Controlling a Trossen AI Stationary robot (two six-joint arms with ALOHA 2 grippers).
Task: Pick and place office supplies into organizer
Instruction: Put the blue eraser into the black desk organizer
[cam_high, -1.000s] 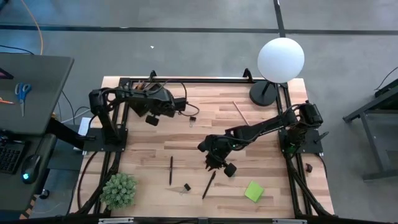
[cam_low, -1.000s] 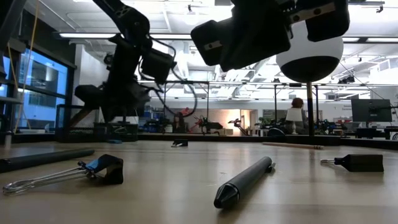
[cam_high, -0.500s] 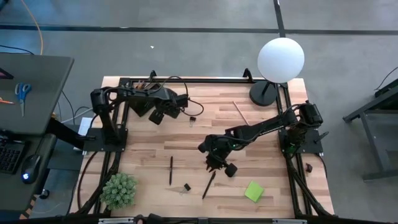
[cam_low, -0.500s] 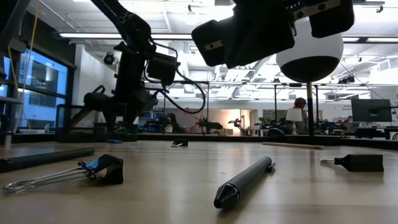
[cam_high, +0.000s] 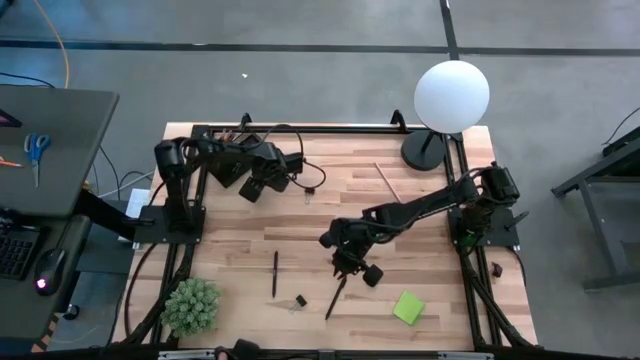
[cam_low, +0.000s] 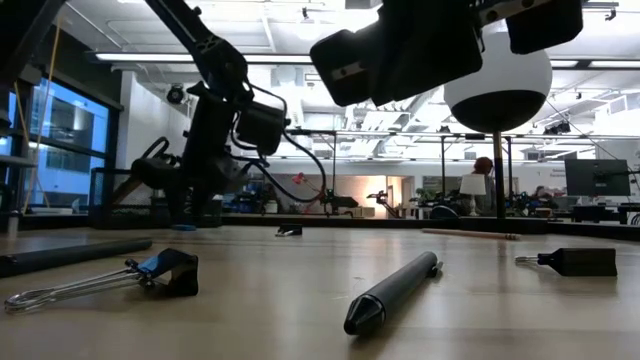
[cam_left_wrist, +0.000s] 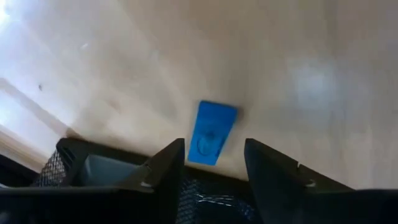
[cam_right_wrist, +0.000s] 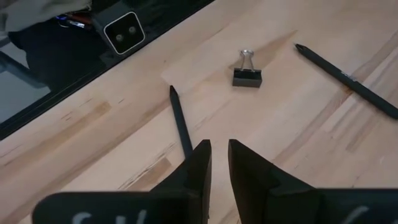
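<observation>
Left wrist view: blue eraser (cam_left_wrist: 212, 132) flat, rectangular, slightly blurred.

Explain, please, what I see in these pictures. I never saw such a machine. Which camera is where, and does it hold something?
This is a robot with two dark arms at a wooden table; each arm ends in a two-fingered claw. One picture looks down from above, one looks level across the tabletop, and two come from cameras on the wrists. On the table lie black pens, a binder clip, a green sticky-note pad, a potted plant and a round lamp. The left claw is open over the edge of the mesh organizer; a blue eraser shows between its fingers, apparently lying on the wood, not gripped. The right claw hovers over a pen, fingers slightly apart, holding nothing.
</observation>
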